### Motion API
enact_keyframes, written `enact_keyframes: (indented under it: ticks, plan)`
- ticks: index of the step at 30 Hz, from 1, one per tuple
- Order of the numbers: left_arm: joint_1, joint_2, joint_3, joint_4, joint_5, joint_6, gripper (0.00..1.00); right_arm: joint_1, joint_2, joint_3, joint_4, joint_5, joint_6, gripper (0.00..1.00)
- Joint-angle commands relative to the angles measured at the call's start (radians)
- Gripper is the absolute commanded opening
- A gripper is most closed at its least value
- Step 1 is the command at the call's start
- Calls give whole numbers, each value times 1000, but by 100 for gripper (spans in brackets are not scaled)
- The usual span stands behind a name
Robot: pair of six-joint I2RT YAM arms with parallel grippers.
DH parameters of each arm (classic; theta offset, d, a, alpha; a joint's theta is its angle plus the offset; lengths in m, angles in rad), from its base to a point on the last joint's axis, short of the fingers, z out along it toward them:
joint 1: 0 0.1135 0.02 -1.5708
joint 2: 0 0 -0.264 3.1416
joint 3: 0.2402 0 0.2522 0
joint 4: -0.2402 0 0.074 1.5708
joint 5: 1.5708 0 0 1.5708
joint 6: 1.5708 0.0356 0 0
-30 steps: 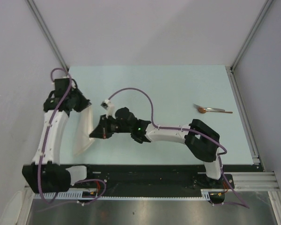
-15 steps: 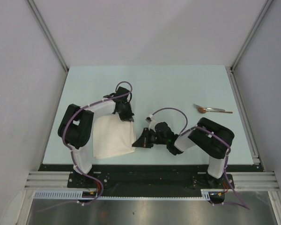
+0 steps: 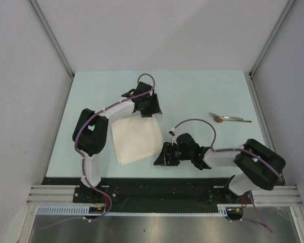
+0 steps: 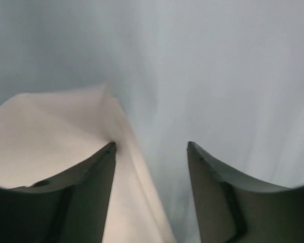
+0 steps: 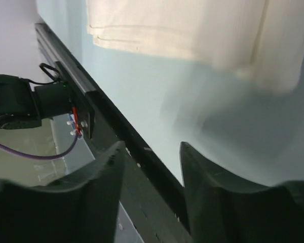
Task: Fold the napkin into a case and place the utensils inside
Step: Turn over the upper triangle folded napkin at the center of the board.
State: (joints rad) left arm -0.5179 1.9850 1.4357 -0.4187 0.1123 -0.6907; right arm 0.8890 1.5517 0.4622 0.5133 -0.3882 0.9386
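The cream napkin (image 3: pixel 137 139) lies flat on the pale table, folded into layers, left of centre. My left gripper (image 3: pixel 153 109) hovers at the napkin's far right corner, open; in the left wrist view (image 4: pixel 151 147) the napkin (image 4: pixel 45 136) reaches under the left finger, and nothing is between the fingers. My right gripper (image 3: pixel 159 158) sits low beside the napkin's near right corner, open and empty (image 5: pixel 152 147), with the napkin's layered edge (image 5: pixel 182 30) ahead of it. The spoon (image 3: pixel 231 119), with a brown handle and coppery bowl, lies far right.
A black rail (image 3: pixel 157 182) runs along the table's near edge, just below my right gripper, and shows close in the right wrist view (image 5: pixel 121 136). Grey walls and metal posts (image 3: pixel 53 38) enclose the table on three sides.
Both grippers were shut on the napkin and have opened, letting it go. The napkin was swung over rightwards and now lies flat. The right arm has drawn back toward the near right.
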Motion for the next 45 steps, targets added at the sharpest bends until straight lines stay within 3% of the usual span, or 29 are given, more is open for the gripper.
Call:
enact_keyframes:
  ticks: [1, 5, 8, 15, 23, 31, 35, 38, 45]
  plan:
    - [6, -83, 129, -50, -16, 100, 73, -42, -206, 35, -483, 103, -136, 62]
    - [4, -187, 140, -115, -4, 175, 86, -195, -294, 87, -630, 104, -248, 64]
    - [2, -233, 135, -187, 21, 210, 89, -281, -266, 182, -697, 92, -319, 67]
    - [2, -448, -128, -97, 26, 175, 79, -312, -29, 432, -734, 40, -455, 66]
    - [1, -627, -382, -45, 80, 135, 75, -253, 133, 501, -671, -18, -466, 66]
    - [54, -698, -468, -66, 73, 131, 75, -231, 180, 484, -658, 8, -440, 49]
    - [146, -719, -480, -69, 136, 140, 75, -240, 168, 434, -642, 11, -416, 16]
    - [218, -724, -485, -81, 161, 157, 76, -240, 139, 391, -604, 0, -394, 1]
    - [361, -678, -526, -25, 276, 138, 84, -260, 36, 253, -555, 23, -328, 0]
